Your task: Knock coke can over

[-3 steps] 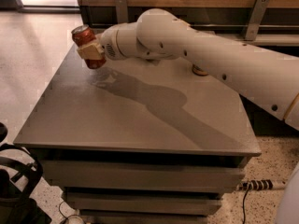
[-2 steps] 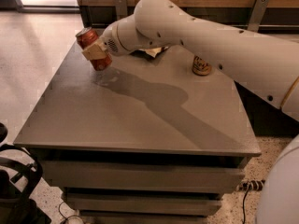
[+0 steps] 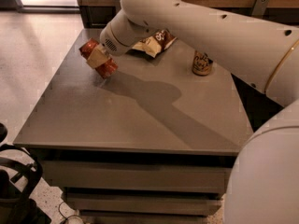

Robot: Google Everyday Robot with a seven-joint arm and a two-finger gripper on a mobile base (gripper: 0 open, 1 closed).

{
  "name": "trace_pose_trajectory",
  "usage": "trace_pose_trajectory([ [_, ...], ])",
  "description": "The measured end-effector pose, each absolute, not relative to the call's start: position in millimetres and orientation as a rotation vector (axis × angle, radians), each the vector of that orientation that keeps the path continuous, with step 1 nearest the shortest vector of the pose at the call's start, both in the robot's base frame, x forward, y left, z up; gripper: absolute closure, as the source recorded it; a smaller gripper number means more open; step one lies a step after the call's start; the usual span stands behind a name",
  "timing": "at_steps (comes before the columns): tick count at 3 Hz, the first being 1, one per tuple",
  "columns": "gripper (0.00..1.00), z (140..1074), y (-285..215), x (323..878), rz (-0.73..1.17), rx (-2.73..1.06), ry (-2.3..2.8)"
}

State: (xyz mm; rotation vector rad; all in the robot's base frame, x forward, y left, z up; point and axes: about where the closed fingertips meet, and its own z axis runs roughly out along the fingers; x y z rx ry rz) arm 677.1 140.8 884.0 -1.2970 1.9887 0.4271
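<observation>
Since a second ago: coke can point(image 3: 109, 68) tipped further in my pincer point(image 3: 98, 58), arm point(image 3: 196, 22) lowered slightly. Arm comes from the right over the desk's point(image 3: 140, 125) far side, wrist angled down-left. Pincer is near the far-left corner, with open surface in front. Pincer is clamped on the can's middle. The can is steeply tilted; can't tell if its lower end touches. Snack bag point(image 3: 154, 42) just behind, gold can point(image 3: 202, 63) well right.
</observation>
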Motion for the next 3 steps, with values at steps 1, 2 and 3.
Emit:
trace_pose_trajectory([
  [1,1.0,873,138,670,0.348,-1.387,2.068],
  [2,1.0,863,143,668,0.242,-1.521,2.125],
  [3,1.0,853,157,665,0.195,-1.652,2.141],
])
